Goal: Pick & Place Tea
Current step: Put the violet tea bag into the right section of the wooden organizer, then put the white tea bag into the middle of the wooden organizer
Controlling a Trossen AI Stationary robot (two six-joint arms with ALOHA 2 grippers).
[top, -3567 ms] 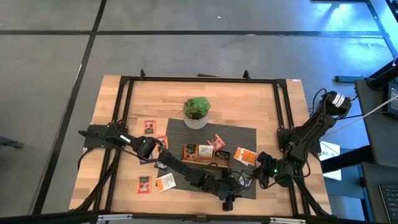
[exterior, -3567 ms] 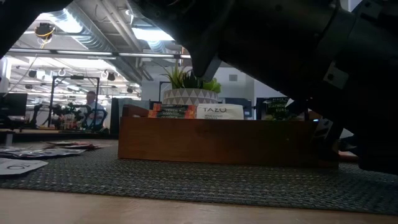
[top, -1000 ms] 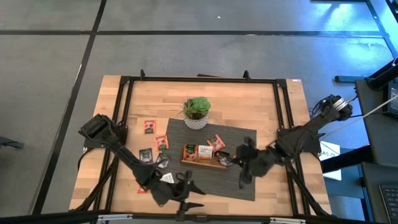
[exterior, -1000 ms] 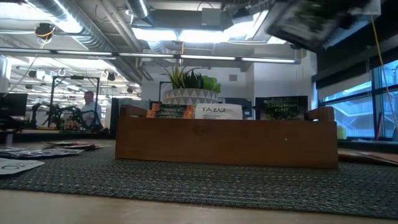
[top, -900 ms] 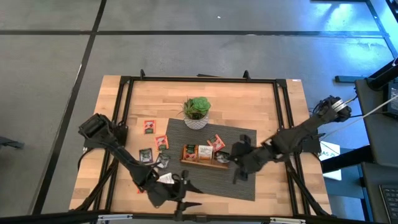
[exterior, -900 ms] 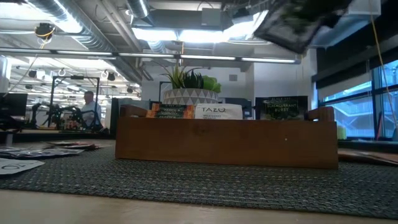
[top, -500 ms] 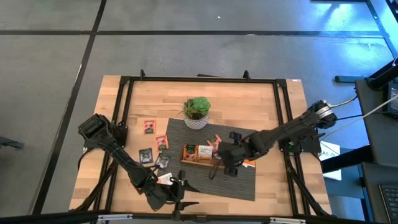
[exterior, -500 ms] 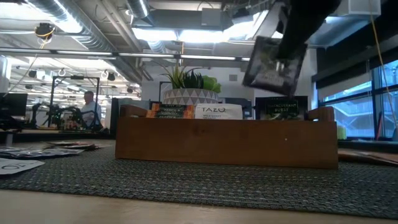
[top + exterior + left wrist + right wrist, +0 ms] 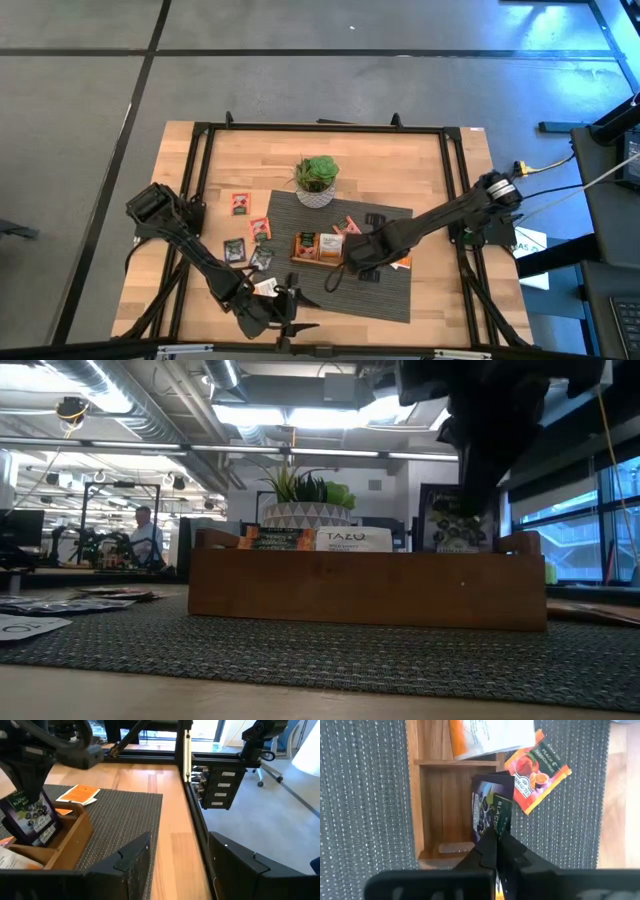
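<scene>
At the near left edge of the table the left gripper (image 9: 290, 322) is held with its fingers partly open and nothing between them; loose tea sachets (image 9: 247, 252) are scattered on the wood just beyond it. On the woven mat (image 9: 390, 295) the wooden tray (image 9: 365, 590) is set, with sachets standing in its left and middle compartments. Over its right compartment the right gripper (image 9: 496, 836) is clamped tight on a dark blackcurrant sachet (image 9: 455, 518), which is lowered upright into that compartment.
</scene>
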